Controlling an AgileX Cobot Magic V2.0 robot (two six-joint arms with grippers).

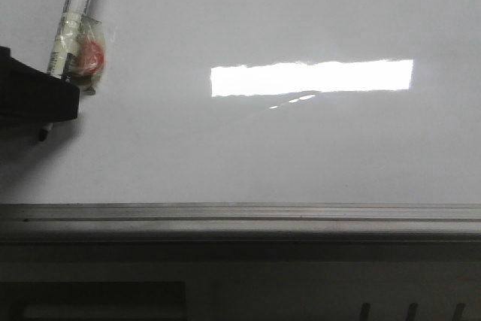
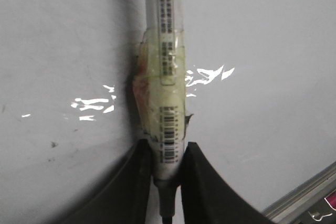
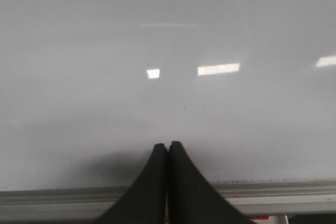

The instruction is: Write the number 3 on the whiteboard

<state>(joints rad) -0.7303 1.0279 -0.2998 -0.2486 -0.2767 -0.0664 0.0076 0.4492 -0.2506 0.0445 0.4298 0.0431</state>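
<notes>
The whiteboard (image 1: 301,148) fills the front view, glossy white with a bright rectangular reflection and a grey bottom rail (image 1: 240,214). No number 3 shows on it in any view. My left gripper (image 2: 167,148) is shut on a white marker (image 2: 165,77) wrapped in yellowish tape, and the marker's far end is out of frame. In the front view the marker (image 1: 75,13) and a clear wrap with a red patch (image 1: 92,54) stick up from the dark left gripper body (image 1: 34,95) at the far left. My right gripper (image 3: 168,145) is shut and empty above the board's rail.
The grey metal rail also shows in the right wrist view (image 3: 273,190) and at the corner of the left wrist view (image 2: 304,195). Below the rail in the front view is a dark frame with slots (image 1: 409,310). Small dark specks mark the board (image 2: 52,144).
</notes>
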